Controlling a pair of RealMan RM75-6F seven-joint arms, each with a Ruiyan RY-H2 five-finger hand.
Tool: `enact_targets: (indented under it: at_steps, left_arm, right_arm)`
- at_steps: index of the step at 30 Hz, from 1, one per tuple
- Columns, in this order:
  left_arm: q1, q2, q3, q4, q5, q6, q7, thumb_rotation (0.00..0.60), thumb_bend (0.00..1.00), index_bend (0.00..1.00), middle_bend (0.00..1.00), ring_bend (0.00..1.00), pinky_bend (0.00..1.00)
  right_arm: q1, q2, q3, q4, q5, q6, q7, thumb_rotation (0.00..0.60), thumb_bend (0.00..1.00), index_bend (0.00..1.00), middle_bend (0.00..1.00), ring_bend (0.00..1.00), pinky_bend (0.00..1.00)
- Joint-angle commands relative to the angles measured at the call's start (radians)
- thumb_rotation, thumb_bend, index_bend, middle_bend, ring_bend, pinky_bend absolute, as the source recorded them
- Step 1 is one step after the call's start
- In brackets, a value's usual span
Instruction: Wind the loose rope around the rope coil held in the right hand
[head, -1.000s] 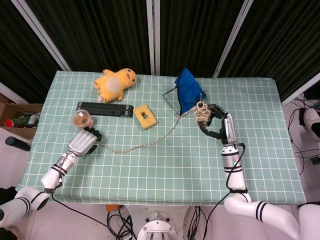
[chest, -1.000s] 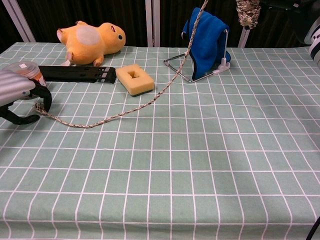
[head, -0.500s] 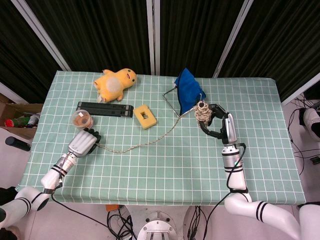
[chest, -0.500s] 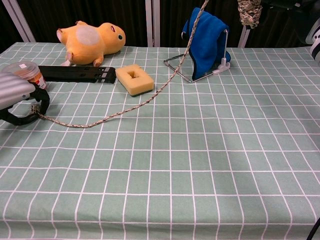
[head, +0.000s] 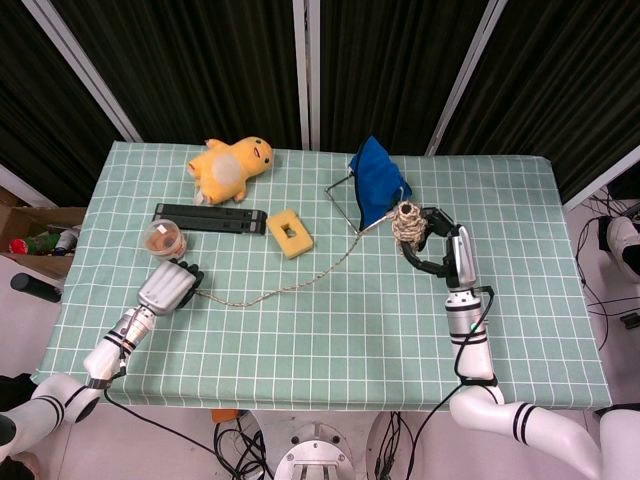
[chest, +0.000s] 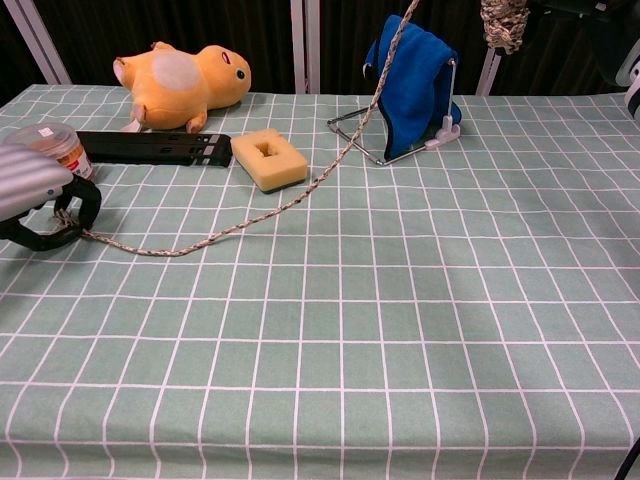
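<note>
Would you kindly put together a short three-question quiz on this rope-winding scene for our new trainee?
1. True or false: the right hand holds the rope coil raised above the table.
2. Multiple choice: the loose rope ends at
A) the yellow sponge
B) the left hand
C) the plush duck
3. Fill in: beside the blue cloth on its wire stand, the rope rises toward the ____.

Key
1. True
2. B: the left hand grips the rope's free end.
3. coil
</note>
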Motion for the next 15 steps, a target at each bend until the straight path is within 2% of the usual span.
enact_targets:
  at_steps: [1, 10, 15]
  left_arm:
    - [0.006, -0.004, -0.001, 0.01, 0.012, 0.036, -0.022, 0.6, 0.45, 0.74, 0.67, 0.58, 0.62]
    - [0.015, 0.012, -0.013, -0.017, 0.019, 0.104, -0.059, 0.6, 0.45, 0.78, 0.72, 0.63, 0.66]
    - [0.018, 0.052, -0.03, -0.097, 0.016, 0.143, -0.065, 0.6, 0.45, 0.79, 0.74, 0.64, 0.68]
  right_arm:
    - [-0.001, 0.001, 0.001, -0.001, 0.001, 0.001, 0.001, 0.6, 0.6, 0.75, 0.61, 0.56, 0.76]
    - [-0.009, 0.008, 0.0, -0.008, 0.0, 0.007, 0.005, 0.6, 0.6, 0.75, 0.61, 0.56, 0.76]
    - [-0.011, 0.015, 0.002, -0.015, -0.001, 0.011, 0.005, 0.6, 0.6, 0.75, 0.61, 0.56, 0.76]
